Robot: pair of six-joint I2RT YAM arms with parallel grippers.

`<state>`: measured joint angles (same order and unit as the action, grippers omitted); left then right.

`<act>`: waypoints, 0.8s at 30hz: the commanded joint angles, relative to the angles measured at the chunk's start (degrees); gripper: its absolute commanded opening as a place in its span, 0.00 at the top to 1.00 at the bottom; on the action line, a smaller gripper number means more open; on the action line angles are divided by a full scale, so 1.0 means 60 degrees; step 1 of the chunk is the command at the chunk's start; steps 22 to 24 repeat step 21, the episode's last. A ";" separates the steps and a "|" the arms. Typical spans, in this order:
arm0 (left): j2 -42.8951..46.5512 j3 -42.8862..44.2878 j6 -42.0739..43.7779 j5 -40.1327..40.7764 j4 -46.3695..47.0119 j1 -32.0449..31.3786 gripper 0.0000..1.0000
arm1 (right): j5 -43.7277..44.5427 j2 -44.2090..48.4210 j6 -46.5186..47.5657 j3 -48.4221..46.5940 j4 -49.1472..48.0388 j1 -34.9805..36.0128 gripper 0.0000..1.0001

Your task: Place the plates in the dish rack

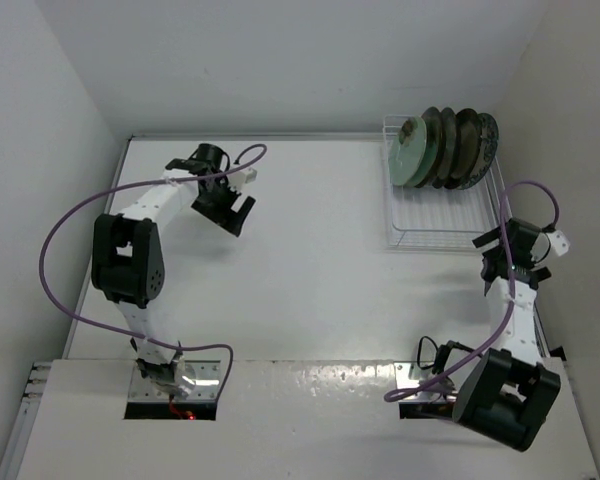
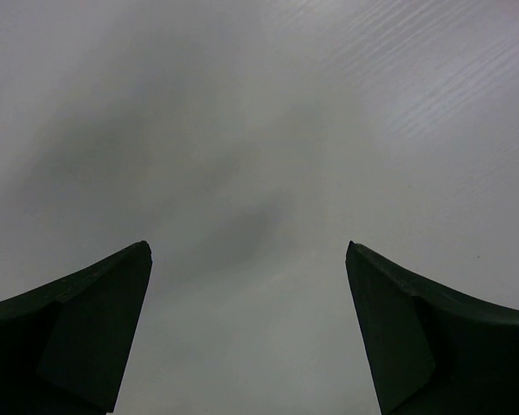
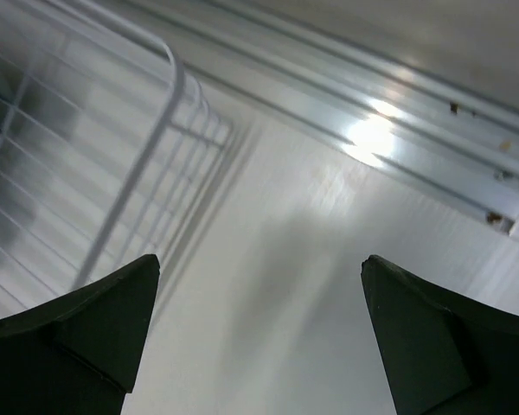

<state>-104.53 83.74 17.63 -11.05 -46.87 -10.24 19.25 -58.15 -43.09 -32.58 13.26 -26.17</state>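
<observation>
The white wire dish rack (image 1: 442, 222) stands at the table's far right. Several plates (image 1: 443, 147) stand upright on edge in its far end; the front one is mint green (image 1: 411, 150). My left gripper (image 1: 230, 208) hangs open and empty over the bare table at the far left; its fingers (image 2: 86, 320) frame only table surface. My right gripper (image 1: 502, 262) is open and empty just beside the rack's near right corner; the rack's rim (image 3: 160, 130) shows at the left of the right wrist view.
White walls close in the table at the back and both sides. A metal rail (image 3: 398, 121) runs along the table's right edge near the right gripper. Purple cables (image 1: 55, 250) loop off both arms.
</observation>
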 commanded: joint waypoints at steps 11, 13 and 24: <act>0.0649 -0.1637 -0.0272 0.0787 0.0986 -0.0593 0.00 | -0.1918 0.2425 -0.0889 0.0976 0.3342 -0.0032 0.00; 0.0737 -0.1754 -0.0272 0.0787 0.1073 -0.0593 0.00 | -0.2079 0.2849 -0.0875 0.1137 0.3546 -0.0003 0.00; 0.0825 -0.1843 -0.0360 0.0596 0.1074 -0.0593 0.00 | -0.2357 0.3671 -0.0671 0.1285 0.3695 -0.0003 0.00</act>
